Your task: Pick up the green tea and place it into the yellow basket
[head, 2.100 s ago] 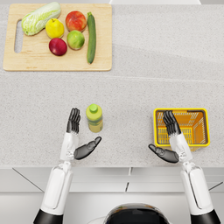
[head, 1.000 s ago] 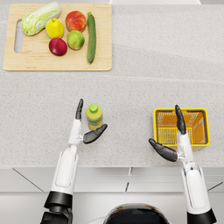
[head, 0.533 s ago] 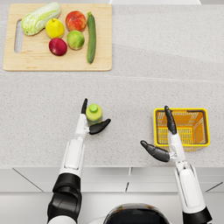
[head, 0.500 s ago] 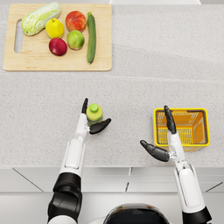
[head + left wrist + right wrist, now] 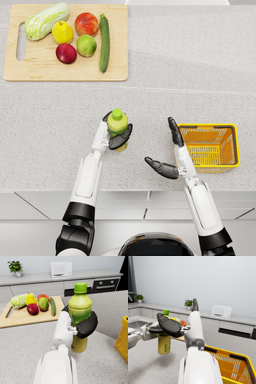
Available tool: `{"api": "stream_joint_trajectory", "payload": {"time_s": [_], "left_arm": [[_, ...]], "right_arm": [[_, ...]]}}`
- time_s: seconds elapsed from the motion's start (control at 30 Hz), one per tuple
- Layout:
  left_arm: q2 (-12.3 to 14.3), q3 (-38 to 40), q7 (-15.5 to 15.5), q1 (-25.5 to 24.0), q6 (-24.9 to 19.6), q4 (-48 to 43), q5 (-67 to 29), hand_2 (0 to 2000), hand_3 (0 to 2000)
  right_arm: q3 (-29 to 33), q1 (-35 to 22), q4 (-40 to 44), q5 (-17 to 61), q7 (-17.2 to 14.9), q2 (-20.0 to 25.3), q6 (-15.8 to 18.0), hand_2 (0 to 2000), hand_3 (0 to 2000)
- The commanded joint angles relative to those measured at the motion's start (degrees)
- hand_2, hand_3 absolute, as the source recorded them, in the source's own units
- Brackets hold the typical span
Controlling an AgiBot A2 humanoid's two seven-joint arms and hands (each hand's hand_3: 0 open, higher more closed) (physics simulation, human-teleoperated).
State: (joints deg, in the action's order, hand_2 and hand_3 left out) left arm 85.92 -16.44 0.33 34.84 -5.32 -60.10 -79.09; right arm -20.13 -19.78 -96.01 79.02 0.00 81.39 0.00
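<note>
Left hand wraps the green tea bottle mid-body, keeping it upright for carrying. Right hand spread, holding nothing, just beside the yellow basket, which waits well right of the bottle.

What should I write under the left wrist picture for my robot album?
The robot's left hand grips the green tea beside a cutting board of vegetables and fruit.
</note>
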Motion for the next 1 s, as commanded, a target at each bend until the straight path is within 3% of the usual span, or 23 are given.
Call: {"api": "stream_joint_trajectory", "payload": {"time_s": [0.03,0.2,0.4,0.5,0.53,0.57,0.6,0.67,0.7,0.73,0.8,0.87,0.97,1.0], "left_arm": [[0.5,-2.9,0.0,0.7,0.0,-16.9,0.0,2000,2000],[0.6,-10.1,-0.3,-0.9,0.7,-24.3,0.0,2000,2000],[-1.5,-14.4,-0.1,-4.4,0.7,-30.5,-0.1,2000,2000],[-3.0,-15.2,-0.1,-5.1,2.9,-30.7,-0.2,2000,2000],[-3.2,-15.2,-0.1,-5.1,3.6,-30.8,-0.2,2000,2000],[-3.3,-15.3,-0.2,-4.8,3.2,-31.0,-0.1,2000,2000],[-3.6,-15.3,-0.2,-4.7,2.8,-31.2,-0.2,2000,2000],[-4.2,-15.9,-0.1,-4.7,2.5,-31.8,-0.1,2000,2000],[-4.8,-16.2,-0.1,-5.0,2.0,-32.3,-0.1,639,1673],[-5.4,-15.9,-0.1,-5.3,3.7,-33.7,-0.2,0,1347],[-6.5,-13.5,-0.2,-6.1,4.7,-35.5,-0.1,0,693],[-7.8,-10.0,-0.2,-8.1,5.3,-35.9,-0.1,0,40],[-9.3,1.4,-0.3,-11.7,5.3,-36.0,0.0,0,0],[-9.4,5.1,-0.3,-12.6,5.3,-35.7,0.0,0,0]], "right_arm": [[-4.0,-3.3,3.9,0.0,0.0,2.4,0.0,0,0],[-5.2,-6.8,7.5,8.3,0.0,5.5,0.0,0,0],[-3.1,-9.5,8.8,11.2,0.0,7.1,-0.3,0,0],[-3.5,-9.5,8.1,11.4,0.3,6.9,6.3,0,0],[-3.5,-9.4,8.1,11.5,0.3,6.7,7.3,1361,327],[-3.8,-10.0,8.8,11.5,0.6,6.6,12.9,2000,653],[-4.2,-10.1,8.8,11.6,0.6,6.3,16.3,2000,980],[-4.8,-10.4,8.3,11.7,0.4,5.7,18.3,2000,1633],[-4.9,-10.7,8.5,11.7,0.2,5.3,20.2,2000,1960],[-4.4,-10.8,8.9,11.6,0.2,5.4,17.7,2000,2000],[-1.0,-10.9,8.9,11.5,0.4,5.1,18.6,2000,2000],[5.3,-10.7,7.8,11.5,0.4,5.2,14.6,2000,2000],[14.5,-10.8,4.4,11.6,0.3,5.2,9.5,2000,2000],[16.9,-11.0,3.8,11.6,0.3,5.1,10.0,2000,2000]]}}
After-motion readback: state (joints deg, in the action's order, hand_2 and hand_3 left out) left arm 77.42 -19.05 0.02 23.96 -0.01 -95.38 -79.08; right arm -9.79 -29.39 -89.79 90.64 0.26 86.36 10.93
